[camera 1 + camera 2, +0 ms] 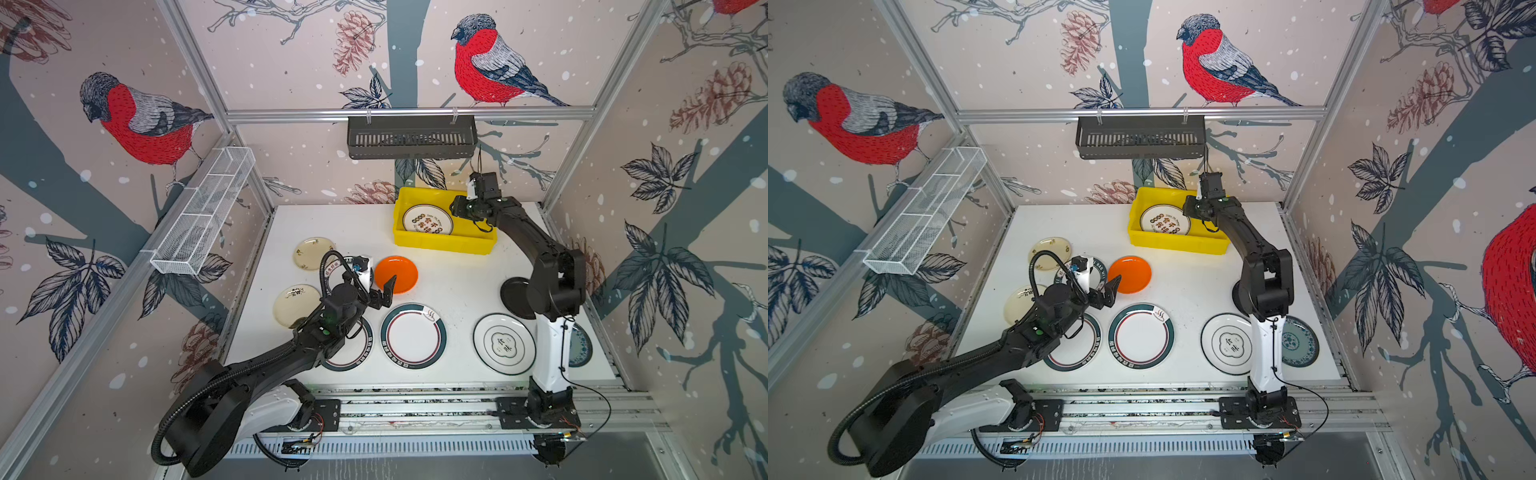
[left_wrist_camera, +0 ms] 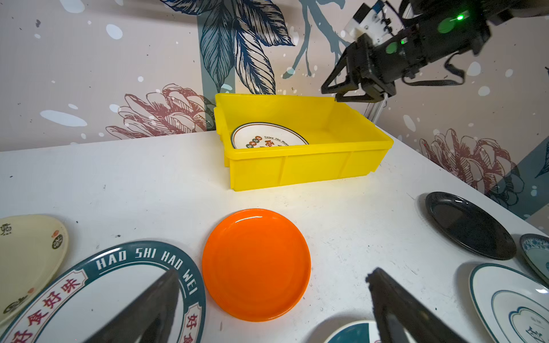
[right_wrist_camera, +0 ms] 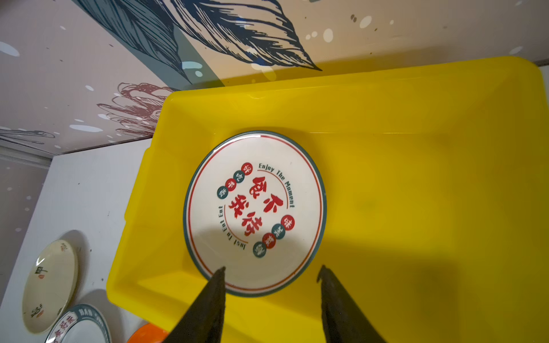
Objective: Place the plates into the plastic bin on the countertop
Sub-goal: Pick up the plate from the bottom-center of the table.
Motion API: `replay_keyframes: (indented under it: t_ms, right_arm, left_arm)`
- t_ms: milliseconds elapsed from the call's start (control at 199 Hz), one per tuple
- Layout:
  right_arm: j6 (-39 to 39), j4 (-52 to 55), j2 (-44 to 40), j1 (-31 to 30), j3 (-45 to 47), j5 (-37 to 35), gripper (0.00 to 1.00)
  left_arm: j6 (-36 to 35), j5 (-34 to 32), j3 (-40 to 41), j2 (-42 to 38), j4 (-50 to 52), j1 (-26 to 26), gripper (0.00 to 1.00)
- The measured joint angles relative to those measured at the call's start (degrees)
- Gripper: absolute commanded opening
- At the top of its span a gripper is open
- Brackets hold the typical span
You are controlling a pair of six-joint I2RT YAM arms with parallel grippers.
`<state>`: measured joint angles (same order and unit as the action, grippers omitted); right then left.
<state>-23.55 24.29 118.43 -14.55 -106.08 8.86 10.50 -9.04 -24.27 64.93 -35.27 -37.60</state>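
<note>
right claw point(image 3: 272, 268) hangs parted, empty, over the lettered plate point(image 3: 255, 208) in the yellow bin point(image 3: 416, 178); left claw point(image 2: 273, 272) gapes by the orange plate point(image 1: 397, 272) flat on the desk point(image 2: 118, 178), and a shallow pinch could skid its slick rim away.

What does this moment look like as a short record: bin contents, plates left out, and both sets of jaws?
bin: yellow plastic bin at the far side of the countertop
in bin: one lettered white plate, lying flat
outside bin: nine plates on the countertop, including the orange plate and black plate
left jaws: wide open, empty, over the countertop near the orange plate
right jaws: open, empty, above the bin
task: unfinished
</note>
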Motion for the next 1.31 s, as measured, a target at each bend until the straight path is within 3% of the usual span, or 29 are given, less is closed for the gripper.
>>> replay_keyframes:
  t_ms: [302,604,871,1112,1309]
  right_arm:
    - [-2.08,-10.27,-29.9,-1.6,40.22,5.97,0.55]
    - [-9.33,-18.47,-51.34,-6.05,69.66,10.86,0.56]
    - [-18.14,-28.65,-54.23,-12.74,82.6,14.82,0.54]
    - [-21.62,-35.3,-49.07,-16.28,85.18,16.57,0.51]
    - [-22.8,-38.49,-46.18,-17.57,85.92,17.33,0.4]
  left_arm:
    - [-0.44,-2.05,-1.07,2.12,2.34,0.0,0.98]
    - [0.04,-0.87,-3.93,6.01,4.79,0.0,0.98]
    - [7.82,1.46,-1.11,3.63,8.46,0.0,0.98]
    - [10.88,3.89,-0.42,-6.19,15.23,0.04,0.98]
    - [12.74,5.77,-1.22,-13.18,22.38,0.17,0.98]
